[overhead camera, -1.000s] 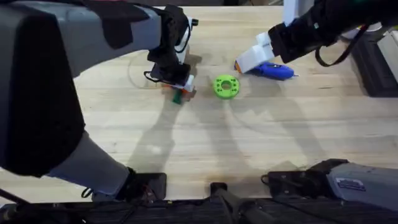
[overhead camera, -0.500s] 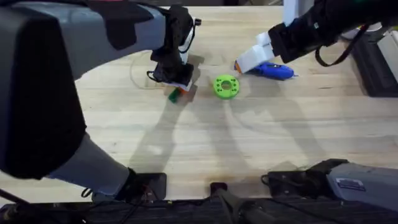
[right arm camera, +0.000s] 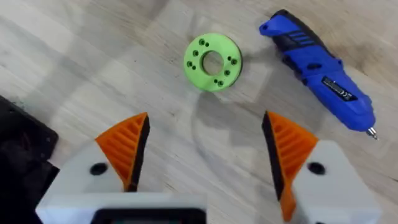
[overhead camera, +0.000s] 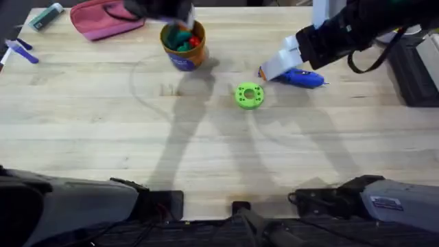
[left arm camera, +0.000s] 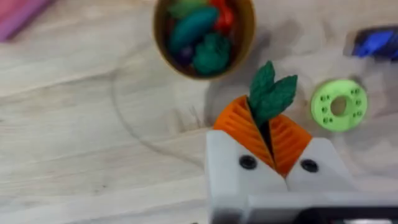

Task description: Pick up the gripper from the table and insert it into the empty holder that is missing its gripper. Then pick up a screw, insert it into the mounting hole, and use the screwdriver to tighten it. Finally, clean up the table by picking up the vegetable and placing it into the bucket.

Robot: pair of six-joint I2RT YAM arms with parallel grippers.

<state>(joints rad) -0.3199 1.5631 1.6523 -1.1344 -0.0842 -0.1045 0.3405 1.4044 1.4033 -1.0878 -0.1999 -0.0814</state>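
My left gripper (left arm camera: 264,121) is shut on the dark green vegetable (left arm camera: 272,93), whose leafy end sticks out between the orange pads. It hangs in the air close to the orange-brown bucket (overhead camera: 183,46), which holds several toy pieces; the left arm (overhead camera: 159,8) shows dark just behind the bucket (left arm camera: 202,37). My right gripper (right arm camera: 205,149) is open above the table, next to the blue screwdriver (overhead camera: 300,78) (right arm camera: 318,70) lying flat. The loose gripper piece, the holder and the screw are out of view.
A bright green disc with holes (overhead camera: 249,95) (right arm camera: 212,62) lies mid-table, between the bucket and the screwdriver. A pink pouch (overhead camera: 103,17), a marker (overhead camera: 46,15) and a purple pen (overhead camera: 19,49) lie at the far left.
My left arm has lifted from the table left of the green disc and swung back to the bucket, taking the vegetable with it. The right arm has not moved.
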